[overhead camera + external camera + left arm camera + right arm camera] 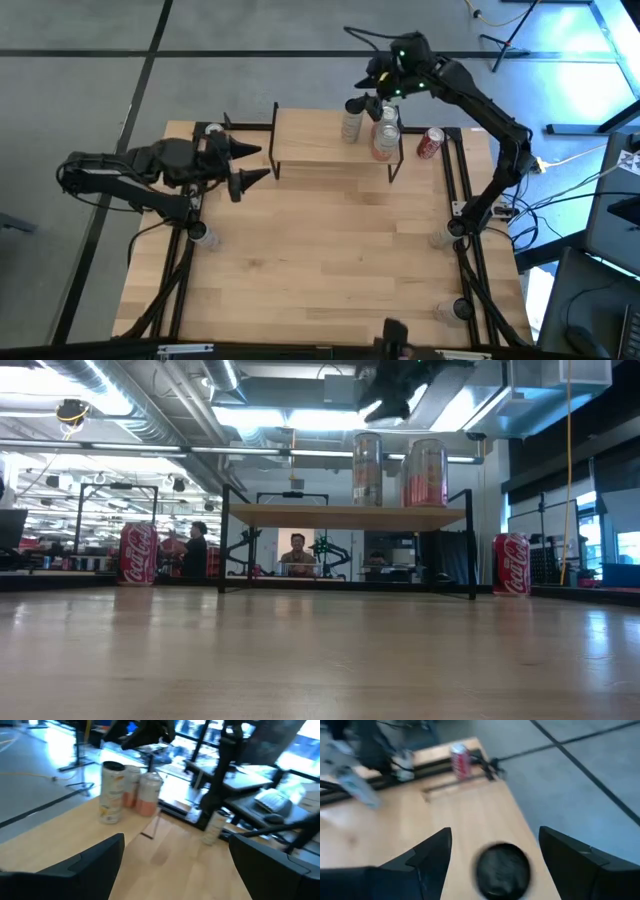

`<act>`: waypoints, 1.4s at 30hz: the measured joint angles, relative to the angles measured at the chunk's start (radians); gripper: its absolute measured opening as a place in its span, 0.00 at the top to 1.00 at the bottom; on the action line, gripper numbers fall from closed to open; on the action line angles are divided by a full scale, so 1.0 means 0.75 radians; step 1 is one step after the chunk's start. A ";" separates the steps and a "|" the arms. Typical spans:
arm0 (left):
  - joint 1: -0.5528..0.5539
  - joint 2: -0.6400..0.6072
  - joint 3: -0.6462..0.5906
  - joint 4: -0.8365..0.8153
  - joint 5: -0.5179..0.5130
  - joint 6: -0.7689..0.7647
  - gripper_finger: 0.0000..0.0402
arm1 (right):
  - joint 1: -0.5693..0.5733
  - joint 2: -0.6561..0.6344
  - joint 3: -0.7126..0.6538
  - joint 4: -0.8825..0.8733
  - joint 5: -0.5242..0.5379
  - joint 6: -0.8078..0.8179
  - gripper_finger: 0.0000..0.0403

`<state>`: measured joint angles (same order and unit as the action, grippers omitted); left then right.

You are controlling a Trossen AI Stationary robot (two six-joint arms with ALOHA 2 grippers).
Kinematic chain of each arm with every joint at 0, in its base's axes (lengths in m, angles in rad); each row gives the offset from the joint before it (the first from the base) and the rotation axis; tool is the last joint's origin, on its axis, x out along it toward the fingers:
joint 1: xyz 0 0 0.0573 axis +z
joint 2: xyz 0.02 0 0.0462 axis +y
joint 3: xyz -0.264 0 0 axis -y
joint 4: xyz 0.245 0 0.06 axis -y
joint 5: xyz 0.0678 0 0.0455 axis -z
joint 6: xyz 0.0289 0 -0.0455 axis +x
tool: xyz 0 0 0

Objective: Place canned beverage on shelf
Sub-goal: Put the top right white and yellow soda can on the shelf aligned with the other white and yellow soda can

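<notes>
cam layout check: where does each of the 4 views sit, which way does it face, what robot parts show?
High: overhead, straight down on the table; both arms.
Low: tabletop height, level at the shelf; right gripper above.
Left wrist: past the open left gripper toward shelf cans.
Right wrist: down past open fingers onto a can top.
Shared: shelf cans.

pale matt wood shelf (320, 140) on black metal legs; glossy metal cans (385, 140)

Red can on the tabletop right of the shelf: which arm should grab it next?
Right. The right claw hangs open above the shelf, near the red can standing on the table. The left claw waits open off the shelf's opposite end.
</notes>
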<state>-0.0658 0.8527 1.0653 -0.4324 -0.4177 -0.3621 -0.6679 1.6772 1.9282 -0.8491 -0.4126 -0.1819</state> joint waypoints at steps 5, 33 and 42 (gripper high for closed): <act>0.001 -0.023 0.000 -0.006 0.085 0.022 0.11 | 0.156 -0.001 0.045 0.003 -0.019 0.028 0.29; -0.336 0.307 0.365 -0.713 0.143 -0.419 0.11 | 1.030 -0.001 -0.225 -0.017 0.143 0.397 0.29; -0.416 0.364 0.459 -1.094 0.215 -0.850 0.11 | 1.184 0.000 -0.237 -0.312 0.213 0.386 0.29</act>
<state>-0.3778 1.1255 1.4094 -1.2529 -0.2567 -0.9996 0.2202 1.6772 1.7508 -1.0828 -0.2531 0.1079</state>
